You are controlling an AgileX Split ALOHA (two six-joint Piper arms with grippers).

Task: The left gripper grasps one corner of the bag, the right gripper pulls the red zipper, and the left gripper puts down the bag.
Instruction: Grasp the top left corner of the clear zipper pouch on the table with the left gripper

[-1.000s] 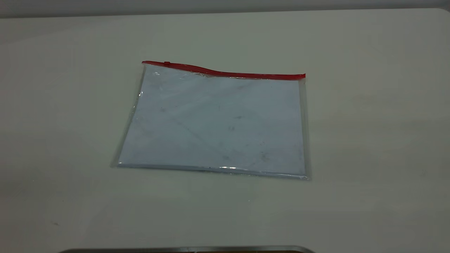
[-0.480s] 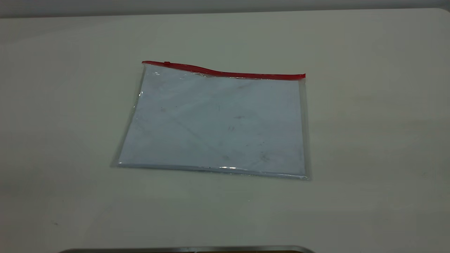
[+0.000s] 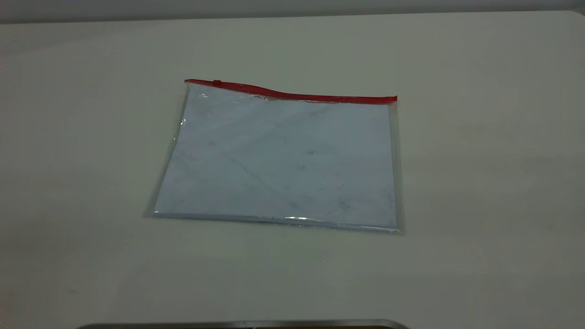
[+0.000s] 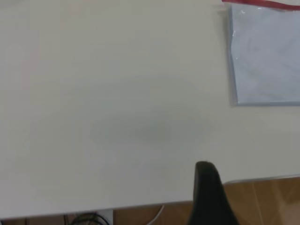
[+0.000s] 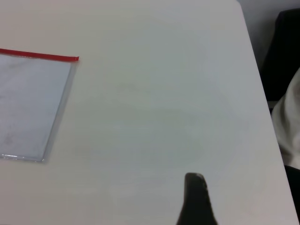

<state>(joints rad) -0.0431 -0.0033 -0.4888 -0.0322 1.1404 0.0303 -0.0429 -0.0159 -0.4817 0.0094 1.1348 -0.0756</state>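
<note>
Lying flat mid-surface, the bag is well apart from both arms. Long axis runs left-right in the exterior view, slightly skewed; the red zipper sits on the far long edge, away from the camera, with a low hump left of its middle. Slider tab is near the left end of the strip, too small to resolve any detail. Corner of the bag at the zipper's left end is untouched.

Left claw: out of the exterior view. Its wrist view shows one dark finger only, cut off by the frame edge, hovering over bare surface near the surface's edge, with wood-coloured floor and cables beyond. Second finger hidden, so cannot tell if it is wide or narrow. Bag's left short edge and zipper end are partly cropped in that view.

Right claw: same story. One dark finger visible, cropped by the frame, over bare surface well clear of the bag's right short edge. Spread cannot be told. Dark and pale shapes past the surface's edge are indistinct.
</note>
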